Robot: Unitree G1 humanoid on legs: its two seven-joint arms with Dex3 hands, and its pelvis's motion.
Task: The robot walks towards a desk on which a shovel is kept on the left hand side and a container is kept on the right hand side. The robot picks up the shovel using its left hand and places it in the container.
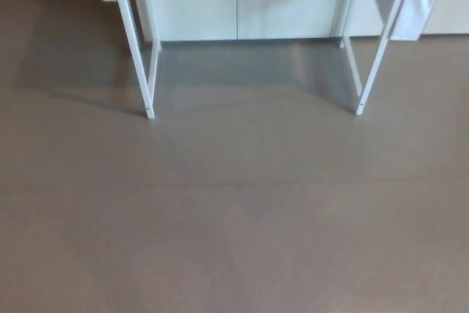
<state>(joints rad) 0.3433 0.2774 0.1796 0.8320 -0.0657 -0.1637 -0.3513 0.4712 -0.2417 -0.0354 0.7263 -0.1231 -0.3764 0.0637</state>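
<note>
Grey floor (234, 240) & white desk legs (141, 56) show; both hands out of frame, state unknown.

Desk legs (149, 71) on floor (234, 218), before cabinets (234, 5)

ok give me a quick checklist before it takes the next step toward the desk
1. Path ahead: bare grey-brown floor, nothing lying on it: ok.
2. Desk located: white metal desk legs, left and right, stand ahead: ok.
3. Heading: the legs sit about evenly to either side of picture centre: ok.
4. Shovel and container: desktop is above the frame: cannot tell.
5. Hands ready: neither hand is in view: cannot tell.
6. Behind the desk: white cabinet doors are shut: ok.
</note>
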